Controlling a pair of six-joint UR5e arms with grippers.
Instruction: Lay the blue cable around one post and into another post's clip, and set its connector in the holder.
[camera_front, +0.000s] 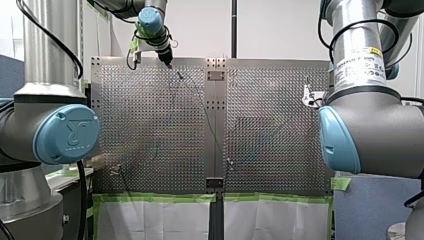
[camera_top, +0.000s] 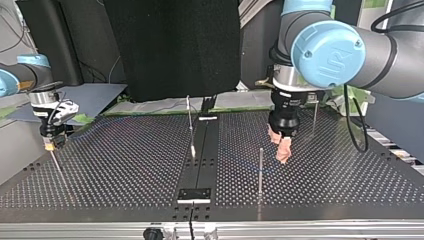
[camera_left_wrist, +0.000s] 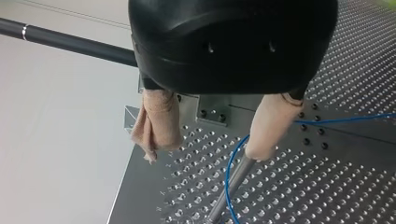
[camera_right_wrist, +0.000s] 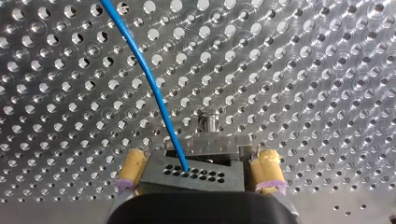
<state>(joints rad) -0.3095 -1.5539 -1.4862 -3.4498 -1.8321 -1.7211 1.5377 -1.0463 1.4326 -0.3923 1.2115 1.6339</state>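
At the front view's left, far across the perforated counter (camera_front: 150, 130), my left hand (camera_left_wrist: 205, 153) hangs released, its beige pads (camera_left_wrist: 156, 126) spread wide with nothing between them. One pad sits right at the top of a thin post (camera_left_wrist: 232, 181). The blue cable (camera_right_wrist: 156, 95) bends around that post and runs off across the counter, so the wrap looks done. I cannot tell whether it sits in a clip yet.

Another post (camera_top: 190, 117) stands by the dark centre strip (camera_top: 200, 165).

Over at the right, my right hand (camera_right_wrist: 198, 161) is clenched on the connector (camera_right_wrist: 196, 176), yellow pads (camera_right_wrist: 132, 169) on its two sides, the cable leaving its face. Just ahead sits a grey metal block I take for the holder (camera_right_wrist: 212, 144), so I judge that seating the connector is the step in hand.

To do it well I should keep the connector square to the block, lower it slowly, and leave enough slack that the cable is not dragged off the post. My left pad beside the post could snag the loop if it moves carelessly.
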